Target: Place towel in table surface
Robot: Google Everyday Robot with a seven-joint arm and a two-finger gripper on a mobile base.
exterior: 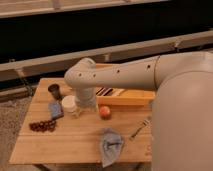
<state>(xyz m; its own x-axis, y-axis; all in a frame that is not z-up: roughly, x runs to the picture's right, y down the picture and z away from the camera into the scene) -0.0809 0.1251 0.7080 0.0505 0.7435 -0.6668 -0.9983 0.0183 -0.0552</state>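
Towel overhangs front table edge; open wood left. Gripper by white cup, state cannot tell.

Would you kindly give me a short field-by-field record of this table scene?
towel: crumpled, lying at the table's front edge
gripper: at the arm's lower end, well above the rear of the table, beside the white tub, apart from the towel
table: wooden
fork: lying diagonally, right of the towel
apple: mid-table, in front of the wooden tray
grapes: left side
dark cup: back left
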